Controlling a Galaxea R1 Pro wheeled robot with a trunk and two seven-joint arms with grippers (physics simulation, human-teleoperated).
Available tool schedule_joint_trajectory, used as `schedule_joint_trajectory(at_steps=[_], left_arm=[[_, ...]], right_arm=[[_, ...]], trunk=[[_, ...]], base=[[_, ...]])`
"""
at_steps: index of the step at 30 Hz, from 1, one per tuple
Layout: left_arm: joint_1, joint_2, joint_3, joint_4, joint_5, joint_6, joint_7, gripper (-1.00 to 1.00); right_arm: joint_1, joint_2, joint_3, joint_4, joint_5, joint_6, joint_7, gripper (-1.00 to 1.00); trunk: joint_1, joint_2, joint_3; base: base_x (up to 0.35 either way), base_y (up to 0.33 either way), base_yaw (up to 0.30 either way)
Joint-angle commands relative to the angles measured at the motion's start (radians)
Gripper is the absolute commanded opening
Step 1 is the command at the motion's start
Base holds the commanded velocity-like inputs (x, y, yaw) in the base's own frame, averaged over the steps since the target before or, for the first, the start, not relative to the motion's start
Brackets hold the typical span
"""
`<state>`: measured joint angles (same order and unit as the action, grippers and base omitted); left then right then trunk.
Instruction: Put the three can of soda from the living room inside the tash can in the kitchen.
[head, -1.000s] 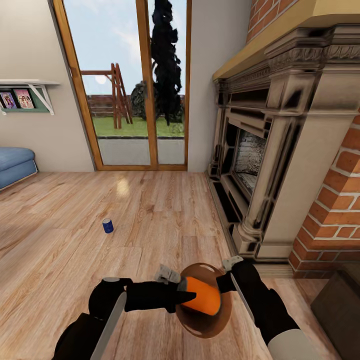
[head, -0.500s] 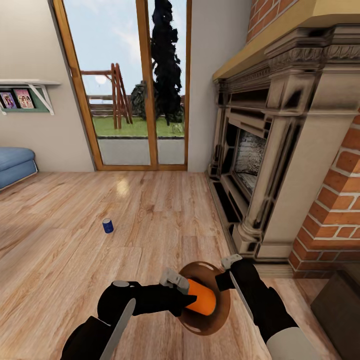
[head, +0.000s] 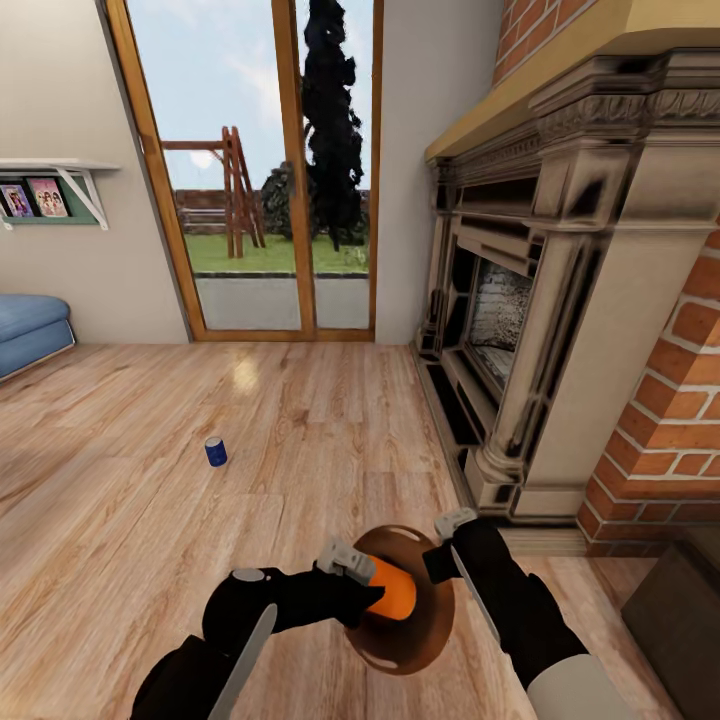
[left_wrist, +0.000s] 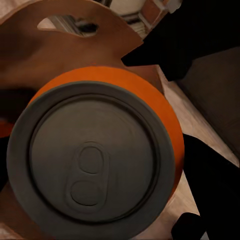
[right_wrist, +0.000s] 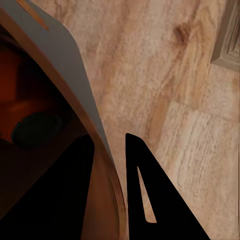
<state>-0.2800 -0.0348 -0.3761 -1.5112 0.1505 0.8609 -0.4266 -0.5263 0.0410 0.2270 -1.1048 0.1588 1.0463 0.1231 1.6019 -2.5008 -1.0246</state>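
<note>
Your right gripper (head: 447, 548) has its jaws pinched on the rim of the tash can (head: 420, 640), tipped w/ mouth up so your left gripper (head: 372, 590), jaws holding an orange can (head: 392, 592), can drop it in; blue can (head: 215, 451) waits on living-room floor (head: 150, 520).

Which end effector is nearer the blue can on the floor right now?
Left. The left end effector holds the orange can over the trash can, on the blue can side. The right end effector grips the bin's far rim.
</note>
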Motion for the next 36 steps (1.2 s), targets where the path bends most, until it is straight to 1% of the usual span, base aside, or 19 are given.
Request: schedule_joint_trajectory(at_steps=[1, 6, 9, 16, 17, 19, 20, 24, 35, 36], left_arm=[[0.000, 0.000, -0.003, 0.002, 0.004, -0.001, 0.006, -1.00], [-0.001, -0.002, -0.017, 0.024, 0.004, -0.007, 0.027, -1.00], [-0.001, -0.003, -0.021, 0.042, 0.003, -0.022, 0.041, -1.00], [-0.001, -0.004, -0.024, 0.055, 0.002, -0.030, 0.072, -1.00], [-0.001, -0.004, -0.025, 0.060, -0.007, -0.031, 0.085, -1.00], [-0.001, -0.005, -0.034, 0.068, -0.040, -0.032, 0.102, -1.00], [-0.001, -0.006, -0.043, 0.075, -0.067, -0.034, 0.108, -1.00], [-0.001, -0.007, -0.058, 0.086, -0.107, -0.043, 0.118, -1.00], [-0.001, -0.007, -0.064, 0.101, -0.126, -0.048, 0.124, -1.00], [-0.001, -0.007, -0.064, 0.103, -0.128, -0.049, 0.124, 1.00]], right_arm=[[-0.001, 0.003, 0.001, -0.001, -0.025, 0.001, 0.002, -1.00], [-0.001, 0.016, 0.006, -0.002, -0.024, 0.001, 0.001, -1.00], [-0.001, 0.027, 0.008, -0.003, -0.022, 0.001, 0.001, -1.00], [-0.001, 0.036, 0.009, -0.004, -0.021, 0.001, 0.001, -1.00], [-0.001, 0.036, 0.009, -0.004, -0.021, 0.001, 0.001, -1.00], [-0.001, 0.036, 0.009, -0.004, -0.021, 0.001, 0.001, -1.00], [-0.001, 0.036, 0.009, -0.004, -0.021, 0.001, 0.001, -1.00], [-0.001, 0.036, 0.009, -0.004, -0.021, 0.001, 0.001, -1.00], [-0.001, 0.036, 0.009, -0.004, -0.021, 0.001, 0.001, -1.00], [-0.001, 0.036, 0.009, -0.004, -0.021, 0.001, 0.001, -1.00]], trunk=[[0.000, 0.000, 0.000], [0.000, 0.000, 0.000], [0.000, 0.000, 0.000], [0.000, 0.000, 0.000], [0.000, 0.000, 0.000], [0.000, 0.000, 0.000], [0.000, 0.000, 0.000], [0.000, 0.000, 0.000], [0.000, 0.000, 0.000], [0.000, 0.000, 0.000]], base=[[0.000, 0.000, 0.000], [0.000, 0.000, 0.000], [0.000, 0.000, 0.000], [0.000, 0.000, 0.000], [0.000, 0.000, 0.000], [0.000, 0.000, 0.000], [0.000, 0.000, 0.000], [0.000, 0.000, 0.000], [0.000, 0.000, 0.000], [0.000, 0.000, 0.000]])
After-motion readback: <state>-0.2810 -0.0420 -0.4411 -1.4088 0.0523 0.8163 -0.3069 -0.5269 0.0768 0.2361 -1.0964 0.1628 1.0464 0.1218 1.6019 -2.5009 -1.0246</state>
